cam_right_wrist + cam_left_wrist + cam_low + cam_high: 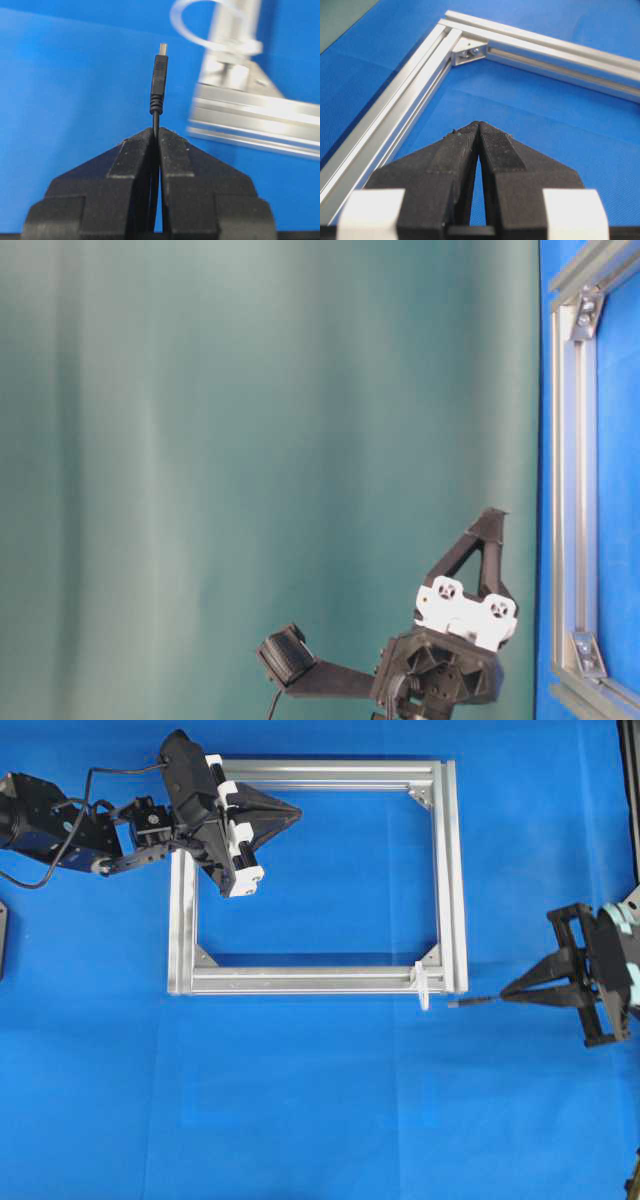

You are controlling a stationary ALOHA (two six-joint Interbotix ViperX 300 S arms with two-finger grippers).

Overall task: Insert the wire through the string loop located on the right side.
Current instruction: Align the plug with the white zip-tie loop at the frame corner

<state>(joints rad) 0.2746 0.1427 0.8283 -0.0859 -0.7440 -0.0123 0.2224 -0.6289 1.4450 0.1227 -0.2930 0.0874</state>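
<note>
Right claw pinches the wire level, plug beside the string loop; left claw clenched, empty.

No legible text, label, brand, number or sign in any view. Aluminium frame: bare metal, no markings. Blue table cover: plain. Gripper housings: no readable print.

Bright, even light from above, with only soft shadows on the blue counter. The silver frame glares pale. In the right wrist view the frame and string loop are blurred
</note>
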